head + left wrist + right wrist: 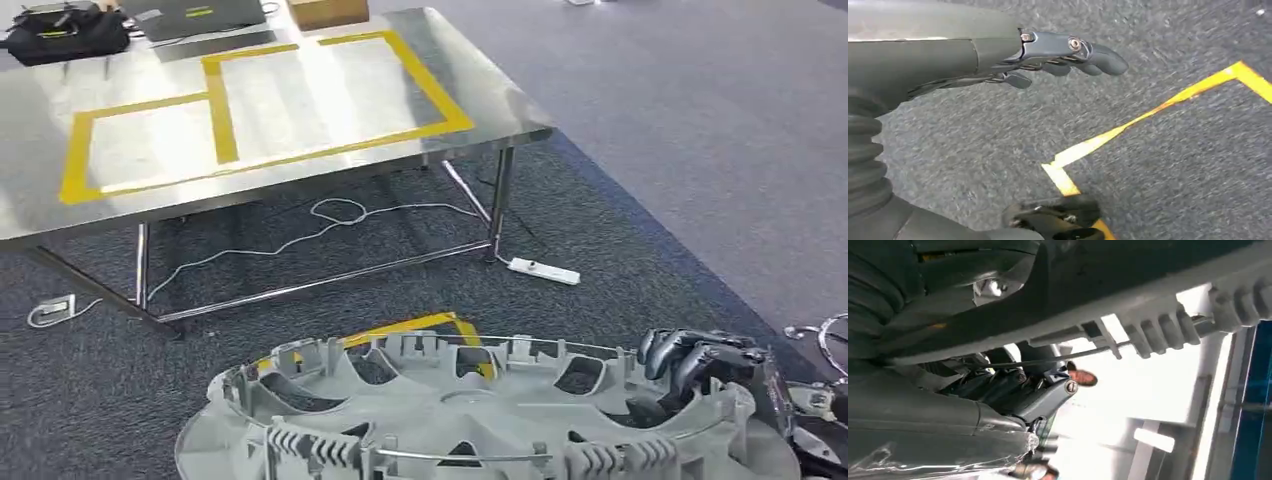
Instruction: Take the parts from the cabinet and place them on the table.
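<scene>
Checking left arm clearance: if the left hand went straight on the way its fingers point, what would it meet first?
Likely the grey carpet. The left hand holds nothing in its path; the yellow floor tape lies below, but depth is unclear.

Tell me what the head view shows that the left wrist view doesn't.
Head view alone: the steel table with yellow tape rectangles, a power strip, and the right robot hand gripping the rim of a grey wheel cover. Left wrist view alone: the left robot hand, fingers extended, holding nothing. Both: dark carpet with yellow floor tape.
</scene>
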Motion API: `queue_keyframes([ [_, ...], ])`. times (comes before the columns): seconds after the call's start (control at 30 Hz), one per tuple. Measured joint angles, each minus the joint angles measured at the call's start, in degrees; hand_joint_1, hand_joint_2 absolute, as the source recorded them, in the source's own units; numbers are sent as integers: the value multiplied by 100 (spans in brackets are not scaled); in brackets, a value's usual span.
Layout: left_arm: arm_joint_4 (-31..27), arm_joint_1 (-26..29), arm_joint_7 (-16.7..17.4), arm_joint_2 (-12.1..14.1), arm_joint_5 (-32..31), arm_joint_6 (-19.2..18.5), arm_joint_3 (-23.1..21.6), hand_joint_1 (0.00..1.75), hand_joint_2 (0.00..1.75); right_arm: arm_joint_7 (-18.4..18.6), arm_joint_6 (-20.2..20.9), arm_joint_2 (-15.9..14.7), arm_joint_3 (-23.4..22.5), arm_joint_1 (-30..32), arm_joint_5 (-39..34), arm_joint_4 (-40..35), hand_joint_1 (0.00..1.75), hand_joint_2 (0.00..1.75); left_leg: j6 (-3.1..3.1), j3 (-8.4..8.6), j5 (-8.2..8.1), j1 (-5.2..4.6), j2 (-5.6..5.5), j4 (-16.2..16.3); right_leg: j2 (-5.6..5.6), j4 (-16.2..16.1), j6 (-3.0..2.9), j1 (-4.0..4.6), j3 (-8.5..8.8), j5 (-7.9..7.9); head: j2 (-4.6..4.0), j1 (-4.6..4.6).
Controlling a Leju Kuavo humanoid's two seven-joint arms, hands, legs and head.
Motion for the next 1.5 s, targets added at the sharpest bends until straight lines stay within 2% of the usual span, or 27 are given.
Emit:
queue_keyframes([
  [0.03,0,14,63,-2,-11,22,-35,0,175,7,22,0,0,-22,0,15,175,175,13,108,149,-1,5,-170,-72,0,-4,7,4,-3,0,-2],
  [0.07,0,31,151,-2,-8,44,-52,0,175,17,37,0,0,-44,2,22,175,175,38,326,381,-8,31,-574,-142,0,-5,16,13,-6,0,0],
  [0.1,0,52,214,-2,-4,55,-57,0,175,22,48,0,0,-63,4,31,175,175,69,610,607,-21,117,-1083,-205,0,2,20,29,-14,0,0],
  [0.13,0,75,267,0,0,55,-59,0,175,28,55,0,0,-67,4,31,175,175,119,883,762,-61,375,-1555,-259,0,14,27,50,-25,0,-2],
  [0.17,0,85,310,0,0,55,-61,0,175,28,55,0,-4,-51,4,31,175,175,159,975,678,-142,662,-1791,-318,30,56,83,38,-57,0,-2],
  [0.2,0,107,341,-2,-2,57,-63,0,175,28,50,0,-26,-47,0,31,175,175,199,938,706,-127,534,-1780,-361,14,72,88,42,-57,0,19],
  [0.27,0,180,426,-4,-4,70,-70,0,175,18,39,2,-39,-48,-54,31,175,175,235,918,703,-140,434,-1781,-476,-28,107,86,82,-56,0,15],
  [0.3,0,204,459,-4,-4,78,-72,0,175,7,37,2,-52,-49,-85,28,175,175,275,932,729,-114,385,-1817,-524,-23,142,88,101,-76,0,4],
  [0.33,0,224,474,-2,-2,96,-72,0,175,0,39,2,-70,-52,-109,31,175,175,297,944,742,-85,346,-1823,-247,67,200,63,36,-151,0,22],
  [0.37,0,213,472,-2,2,94,-74,0,175,-15,41,2,-85,-34,-129,28,175,175,278,940,732,-114,334,-1770,-69,102,139,67,-13,-178,2,42],
  [0.4,0,212,430,-24,-2,68,-76,0,175,-22,44,2,-116,-39,-144,33,175,175,267,948,693,-119,277,-1753,-85,-29,-112,68,12,-31,0,79],
  [0.43,0,219,375,-46,2,44,-85,0,175,-18,46,2,-125,-52,-144,46,175,175,271,951,698,-127,242,-1766,-106,-36,-102,61,43,-152,0,87],
  [0.47,0,227,305,-50,22,26,-87,0,175,-20,66,4,-127,-60,-144,46,175,175,275,951,696,-127,235,-1761,-119,-36,17,53,44,-42,2,87],
  [0.5,0,231,205,-57,64,2,-87,0,175,-20,74,4,-133,-57,-149,48,175,175,280,942,696,-129,231,-1761,-120,-62,99,46,55,-59,0,92],
  [0.53,0,231,98,-57,105,-24,-87,0,175,-18,85,4,-140,-57,-155,48,175,175,282,930,697,-129,232,-1760,-116,-65,125,45,103,-35,0,87],
  [0.6,0,224,-61,-59,169,-90,-85,0,175,-15,103,4,-144,-48,-166,48,175,175,290,927,702,-131,235,-1758,-107,-66,140,42,98,-25,2,87],
  [0.73,0,198,-140,-70,199,-140,-85,0,175,-13,133,4,-151,-47,-173,50,175,175,290,929,702,-130,235,-1759,-107,-68,140,42,94,-25,0,83],
  [1.0,0,168,-197,-76,269,-385,-79,0,175,-13,166,4,-227,-47,-173,50,175,175,279,930,723,-112,235,-1762,-106,-61,140,58,88,-24,2,85],
  [1.33,0,174,-212,-74,455,-927,-15,0,175,2,203,4,-232,-66,-168,63,175,175,273,929,727,-105,235,-1762,-107,-59,140,66,90,-24,0,85],
  [1.37,0,174,-214,-68,464,-951,-2,0,175,2,205,4,-232,-69,-166,63,175,175,332,904,676,-138,233,-1760,-119,-138,194,33,110,-2,0,87],
  [1.4,0,179,-228,-61,466,-977,2,0,175,7,210,4,-232,-73,-164,70,175,175,407,910,649,-118,217,-1875,-128,18,250,25,120,122,2,83],
  [1.43,0,183,-254,-59,461,-997,0,0,175,2,221,4,-232,-75,-162,74,175,175,437,962,620,-102,191,-1951,-121,16,293,25,121,170,0,85],
  [1.47,0,187,-271,-59,457,-995,0,0,175,4,232,4,-232,-86,-160,79,175,175,460,1052,672,-64,157,-2000,-60,48,283,23,29,86,2,85],
  [1.5,0,182,-284,-57,448,-984,2,0,175,2,245,4,-234,-88,-155,76,175,175,475,1103,670,-51,138,-1997,89,189,262,11,-32,-44,-2,98],
])
